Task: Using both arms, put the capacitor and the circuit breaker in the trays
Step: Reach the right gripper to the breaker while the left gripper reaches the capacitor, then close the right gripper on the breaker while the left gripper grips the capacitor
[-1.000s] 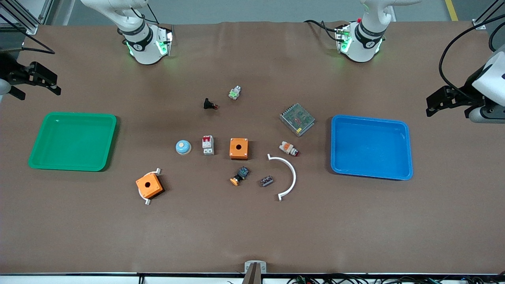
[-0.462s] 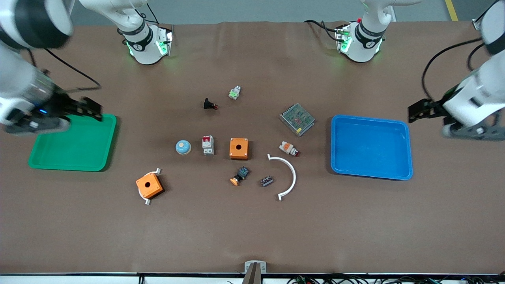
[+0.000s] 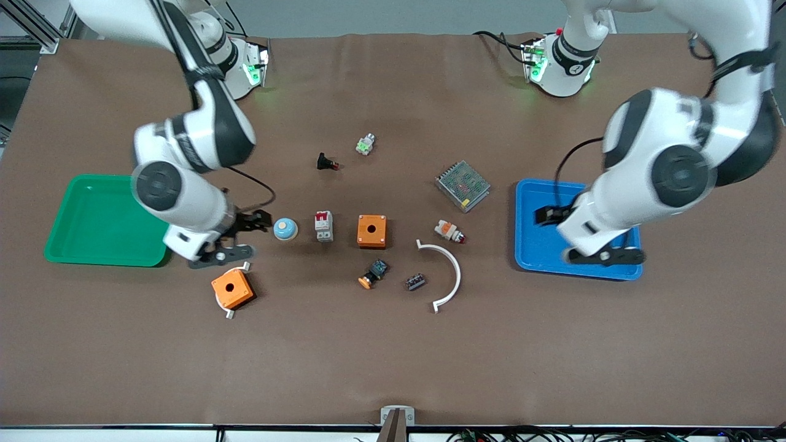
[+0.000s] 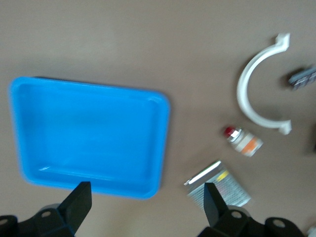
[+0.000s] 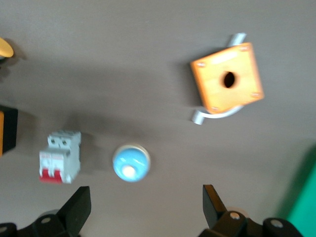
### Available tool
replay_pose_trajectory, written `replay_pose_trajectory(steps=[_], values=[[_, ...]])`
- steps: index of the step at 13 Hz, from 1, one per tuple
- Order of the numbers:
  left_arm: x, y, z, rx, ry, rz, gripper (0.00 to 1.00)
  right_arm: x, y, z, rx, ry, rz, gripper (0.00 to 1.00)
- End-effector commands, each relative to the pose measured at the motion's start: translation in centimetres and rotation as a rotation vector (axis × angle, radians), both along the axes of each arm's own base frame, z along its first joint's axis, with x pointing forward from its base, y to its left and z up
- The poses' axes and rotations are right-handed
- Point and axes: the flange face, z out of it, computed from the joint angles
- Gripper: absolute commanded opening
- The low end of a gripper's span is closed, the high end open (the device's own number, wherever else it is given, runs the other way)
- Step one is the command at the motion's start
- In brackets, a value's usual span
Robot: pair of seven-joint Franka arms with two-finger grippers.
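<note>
The circuit breaker [image 3: 323, 225], white-grey with a red top, stands mid-table between a blue dome [image 3: 285, 229] and an orange box [image 3: 371, 231]. It also shows in the right wrist view [image 5: 60, 156]. The capacitor [image 3: 415, 282], a tiny dark block, lies nearer the front camera beside a white arc [image 3: 448, 273]; the left wrist view catches it at the edge [image 4: 302, 78]. My right gripper [image 3: 249, 236] is open and empty above the table next to the blue dome [image 5: 131, 163]. My left gripper [image 3: 556, 236] is open and empty over the blue tray [image 3: 577, 274].
A green tray [image 3: 92, 215] lies at the right arm's end. A second orange box [image 3: 232, 288] sits on a white arc piece. An orange-capped push button [image 3: 373, 272], a white-orange-red cylinder [image 3: 449, 231], a mesh-topped unit [image 3: 462, 185] and two small parts [image 3: 326, 162] [image 3: 365, 144] are scattered mid-table.
Both arms have swung in from the table's ends: the right gripper from over the green tray to beside the blue dome, the left gripper to over the blue tray. No object has moved.
</note>
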Motion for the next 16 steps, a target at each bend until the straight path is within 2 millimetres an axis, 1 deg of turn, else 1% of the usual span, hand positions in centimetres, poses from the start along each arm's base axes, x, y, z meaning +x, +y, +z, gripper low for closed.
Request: replay_pose_trajectory(steps=[1,2,3,4,5,6,7,8,9,10,11,12,13,14,16], values=[[1.9,-7.2,-5.4,-0.041,-0.094,0.207,1.00,-0.8,5.8,-3.7,-0.013,-0.023,-0.045,0.93],[2.2,-9.2,-6.9,-0.071,-0.137,0.276,1.00,-1.2,7.5,-5.4,-0.009,-0.034,-0.025,0.90],[2.7,-10.7,-8.7,-0.119,-0.165,0.348,1.00,-1.6,8.3,-6.3,-0.009,-0.035,-0.021,0.88],[2.5,-12.9,-10.4,-0.168,-0.187,0.395,1.00,-1.7,8.6,-6.4,-0.011,-0.036,-0.035,0.88],[2.6,-14.4,-12.4,-0.199,-0.213,0.428,1.00,-2.1,9.2,-6.7,-0.014,-0.031,-0.029,0.88],[2.2,-15.7,-13.8,-0.219,-0.228,0.432,1.00,-2.7,10.2,-7.4,-0.020,-0.022,-0.012,0.86],[2.0,-16.6,-15.6,-0.228,-0.233,0.425,1.00,-2.8,10.4,-8.0,-0.023,-0.018,-0.021,0.84],[2.1,-17.2,-17.0,-0.239,-0.240,0.424,1.00,-3.1,11.0,-8.8,-0.026,-0.020,-0.024,0.83],[1.6,-18.8,-18.7,-0.248,-0.242,0.411,1.00,-3.5,11.6,-9.4,-0.027,-0.017,-0.016,0.81],[1.5,-19.7,-19.8,-0.247,-0.238,0.415,1.00,-3.8,12.0,-10.0,-0.031,-0.014,-0.007,0.80],[1.6,-20.1,-20.6,-0.247,-0.233,0.430,1.00,-4.0,12.2,-10.4,-0.035,-0.008,-0.004,0.80],[1.3,-20.4,-21.4,-0.244,-0.228,0.429,1.00,-4.4,12.5,-10.5,-0.036,-0.003,0.003,0.80],[0.8,-21.2,-22.1,-0.248,-0.230,0.419,1.00,-4.8,12.8,-10.8,-0.040,0.000,0.011,0.78],[0.7,-21.5,-22.7,-0.264,-0.247,0.417,1.00,-5.1,13.1,-11.5,-0.043,0.005,0.017,0.75],[0.5,-22.1,-23.8,-0.271,-0.276,0.403,1.00,-5.1,13.1,-12.0,-0.043,0.004,0.018,0.72]])
